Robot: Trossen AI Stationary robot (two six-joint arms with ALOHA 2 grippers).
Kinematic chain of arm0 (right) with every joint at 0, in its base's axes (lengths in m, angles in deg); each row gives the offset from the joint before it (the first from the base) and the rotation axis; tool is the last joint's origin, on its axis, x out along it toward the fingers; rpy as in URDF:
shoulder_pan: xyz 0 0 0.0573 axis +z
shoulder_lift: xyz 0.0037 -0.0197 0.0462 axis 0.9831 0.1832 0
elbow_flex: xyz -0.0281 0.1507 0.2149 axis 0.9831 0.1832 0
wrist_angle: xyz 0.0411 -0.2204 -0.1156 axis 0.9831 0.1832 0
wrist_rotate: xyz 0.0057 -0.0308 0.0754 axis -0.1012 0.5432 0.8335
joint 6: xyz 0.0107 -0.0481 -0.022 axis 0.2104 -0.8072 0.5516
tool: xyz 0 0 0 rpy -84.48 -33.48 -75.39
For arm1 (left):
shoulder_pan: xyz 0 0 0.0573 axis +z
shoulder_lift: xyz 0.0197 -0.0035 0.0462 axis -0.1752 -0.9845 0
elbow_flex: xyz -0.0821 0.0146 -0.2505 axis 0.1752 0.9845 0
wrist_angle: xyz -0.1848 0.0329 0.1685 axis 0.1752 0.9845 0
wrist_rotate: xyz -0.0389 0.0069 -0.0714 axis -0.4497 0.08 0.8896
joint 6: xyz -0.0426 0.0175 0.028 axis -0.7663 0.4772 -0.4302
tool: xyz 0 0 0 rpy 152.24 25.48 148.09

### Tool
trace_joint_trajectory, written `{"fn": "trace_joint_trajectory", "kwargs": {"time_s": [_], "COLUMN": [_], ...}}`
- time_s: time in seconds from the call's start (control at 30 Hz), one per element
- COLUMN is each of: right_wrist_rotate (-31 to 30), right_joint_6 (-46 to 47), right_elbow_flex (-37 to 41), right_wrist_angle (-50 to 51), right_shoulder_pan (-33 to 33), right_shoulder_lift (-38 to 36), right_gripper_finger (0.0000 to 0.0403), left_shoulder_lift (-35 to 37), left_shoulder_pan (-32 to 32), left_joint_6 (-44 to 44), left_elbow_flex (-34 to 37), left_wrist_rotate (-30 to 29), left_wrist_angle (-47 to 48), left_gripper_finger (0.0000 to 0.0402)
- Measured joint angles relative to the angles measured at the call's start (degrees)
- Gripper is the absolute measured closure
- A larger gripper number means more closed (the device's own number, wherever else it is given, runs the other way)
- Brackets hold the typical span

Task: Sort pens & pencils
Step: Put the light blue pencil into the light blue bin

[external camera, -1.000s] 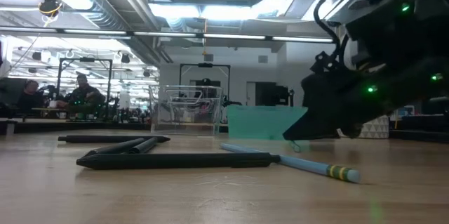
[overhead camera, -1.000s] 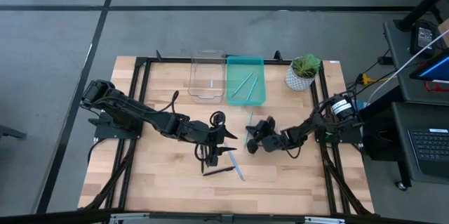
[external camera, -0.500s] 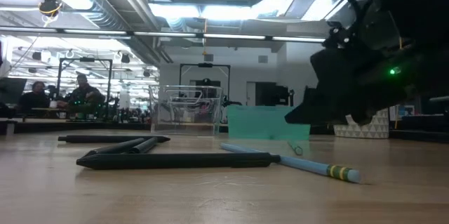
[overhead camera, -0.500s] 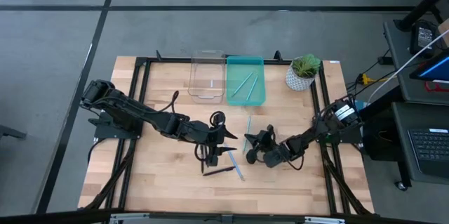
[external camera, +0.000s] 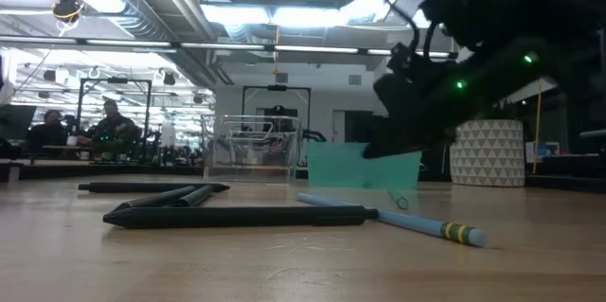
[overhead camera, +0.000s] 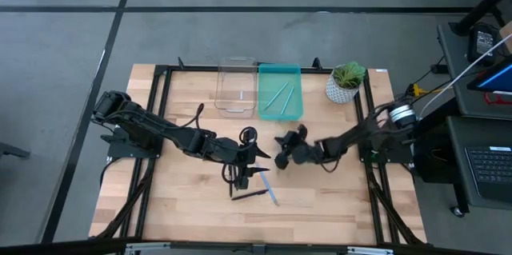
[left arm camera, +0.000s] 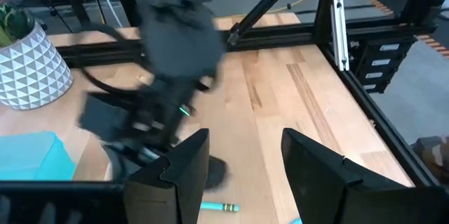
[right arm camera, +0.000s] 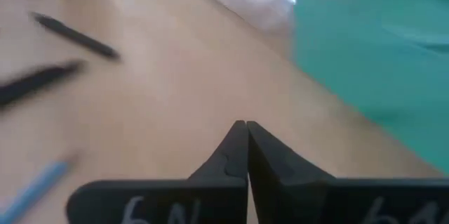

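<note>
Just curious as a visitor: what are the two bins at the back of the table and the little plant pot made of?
The clear rectangular bin looks like glossy see-through plastic. The teal rectangular bin seems opaque, smooth plastic. The white plant pot with a triangle pattern looks matte, perhaps ceramic; that is unclear.

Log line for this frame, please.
right gripper: jaws shut, empty, near teal bin | left gripper: jaws open over pens
</note>
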Motion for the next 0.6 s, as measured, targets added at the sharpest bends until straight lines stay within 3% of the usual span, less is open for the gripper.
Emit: {"fn": "trace_joint_trajectory", "kwargs": {"time_s": [0.13,0.27,0.43,0.6], "right_wrist_rotate": [8.1,16.09,23.93,24.66], "right_joint_6": [6.58,4.58,3.57,5.69], "right_elbow_flex": [-0.91,-4.58,-10.86,-15.9], "right_wrist_angle": [20.3,28.42,36.87,45.57], "right_shoulder_pan": [-5.95,-9.87,-12.52,-12.81], "right_shoulder_lift": [-9.28,-14.47,-11.74,-5.47], "right_gripper_finger": [0.0402,0.0402,0.0402,0.0402], "left_shoulder_lift": [0.0,0.28,0.73,0.74], "left_shoulder_pan": [0.0,0.0,-0.03,-0.15], "left_joint_6": [-0.63,-4.09,-6.51,-6.51], "left_elbow_flex": [-0.02,-0.02,-0.02,-0.02], "left_wrist_rotate": [0.75,1.9,2.43,3.62], "left_wrist_angle": [3.79,10.61,14.27,14.52], "left_gripper_finger": [0.0228,0.0228,0.0228,0.0228]}}
